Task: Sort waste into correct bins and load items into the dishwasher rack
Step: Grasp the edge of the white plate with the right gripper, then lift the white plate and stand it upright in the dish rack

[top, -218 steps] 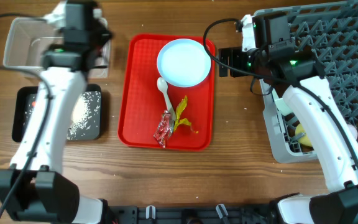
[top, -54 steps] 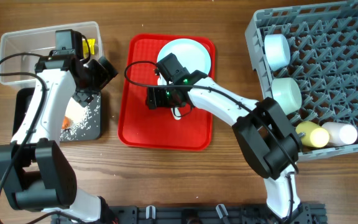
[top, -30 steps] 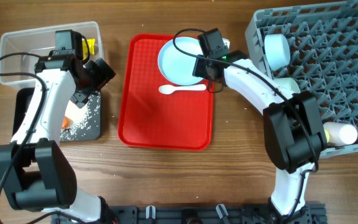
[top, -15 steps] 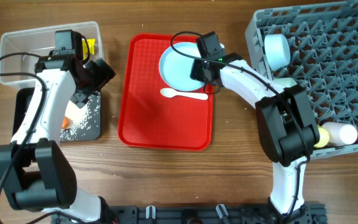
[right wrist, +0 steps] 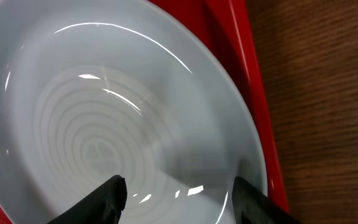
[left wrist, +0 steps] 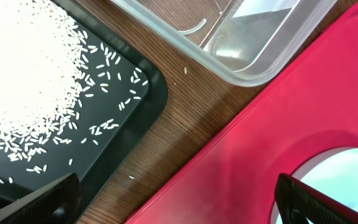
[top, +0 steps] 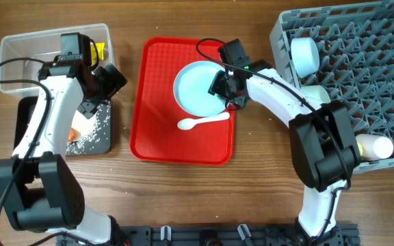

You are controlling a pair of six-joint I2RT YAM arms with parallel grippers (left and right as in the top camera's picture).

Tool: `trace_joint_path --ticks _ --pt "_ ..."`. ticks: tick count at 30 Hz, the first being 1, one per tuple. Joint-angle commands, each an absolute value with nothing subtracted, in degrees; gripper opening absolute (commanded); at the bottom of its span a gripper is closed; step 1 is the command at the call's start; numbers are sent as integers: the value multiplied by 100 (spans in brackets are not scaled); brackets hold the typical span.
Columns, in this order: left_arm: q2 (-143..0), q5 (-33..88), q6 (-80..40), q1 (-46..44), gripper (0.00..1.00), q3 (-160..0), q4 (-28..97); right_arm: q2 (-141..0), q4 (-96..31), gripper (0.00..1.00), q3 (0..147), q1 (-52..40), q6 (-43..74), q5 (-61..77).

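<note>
The pale blue plate [top: 197, 87] lies on the red tray [top: 156, 130], with the white spoon [top: 202, 122] just in front of it. My right gripper [top: 224, 87] hangs over the plate's right rim. In the right wrist view the plate [right wrist: 104, 124] fills the frame and the right gripper [right wrist: 182, 202] stands open, its fingers [right wrist: 107, 199] apart above the plate's inner slope. My left gripper [top: 105, 80] is wide open between the clear tub [top: 46, 48] and the black tray [top: 26, 137]. The left gripper [left wrist: 182, 208] holds nothing. The grey rack [top: 368, 75] stands at the right.
Two pale bowls [top: 305, 55] and cups [top: 344, 148] sit in the rack's left side. Rice [top: 91, 121] and an orange carrot piece [top: 70, 134] lie in the black tray [left wrist: 129, 124]. A yellow wrapper [top: 99, 50] is in the clear tub [left wrist: 247, 50]. Stray rice grains dot the wood.
The plate has slid toward the front of the red tray along with my right gripper. The spoon has shifted forward and turned. The left arm has moved down and its gripper has opened.
</note>
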State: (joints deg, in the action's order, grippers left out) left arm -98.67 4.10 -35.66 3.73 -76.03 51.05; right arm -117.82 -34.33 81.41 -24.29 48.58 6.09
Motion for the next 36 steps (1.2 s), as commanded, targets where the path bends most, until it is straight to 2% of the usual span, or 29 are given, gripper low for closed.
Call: trace_joint_path --ticks 1,3,6,8,11,15,18,21,28,31,34,36 --pt "-9826 294 -3479 403 100 -7596 5111 -11872 -3511 54 8090 -2456 5317 757" --pt "-9826 292 -3476 403 100 -7596 5111 -11688 -3706 49 8093 -2458 5384 755" --pt "-9826 292 -3476 403 100 -7596 5111 -11498 -4169 46 8093 -2458 5843 751" --pt "-9826 292 -3476 403 100 -7596 5111 -11493 -4383 40 8093 -2458 6313 751" --pt "-9826 292 -3476 403 100 -7596 5111 -11384 -4381 32 8114 -2458 6292 755" --pt "-9826 292 -3476 403 100 -7596 5111 -10903 -4475 31 8114 -2458 5714 727" --pt "-9826 292 -3476 403 100 -7596 5111 -10545 -5225 35 8112 -2685 5763 235" --pt "-9826 292 -3476 403 100 -7596 5111 -10820 -5498 43 7972 -2961 6434 119" --pt "-9826 294 -3476 403 100 -7596 5111 -11592 -5218 40 7924 -3052 6759 543" --pt "-9826 292 -3476 403 100 -7596 5111 -11673 -4849 29 7915 -3052 6744 499" --pt "-9826 292 -3476 403 100 -7596 5111 -11863 -4464 5 7915 -3052 6549 716" --pt "-9826 292 -3479 403 100 -7596 5111 -11874 -4200 4 7915 -3052 6254 760"
